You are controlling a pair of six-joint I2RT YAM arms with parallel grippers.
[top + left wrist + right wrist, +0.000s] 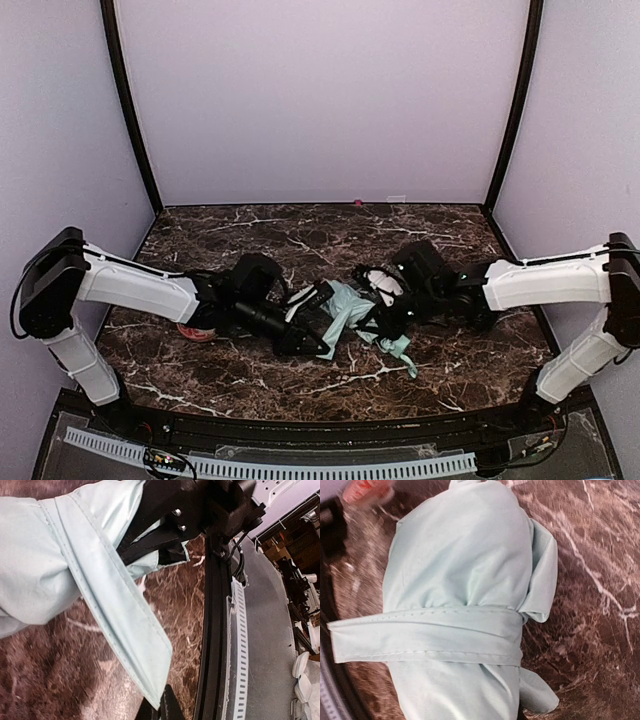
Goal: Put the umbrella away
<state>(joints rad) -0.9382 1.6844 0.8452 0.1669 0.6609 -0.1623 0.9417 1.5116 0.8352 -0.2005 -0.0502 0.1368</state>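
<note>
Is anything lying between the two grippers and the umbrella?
Nothing visible does. The left gripper and the right gripper are both right against the umbrella, whose pale fabric fills both wrist views. Both are closed on it.

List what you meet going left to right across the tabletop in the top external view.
red round object → left end effector → umbrella → right end effector

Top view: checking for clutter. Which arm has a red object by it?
The left arm; the red object peeks out beside it. The right arm has none.
</note>
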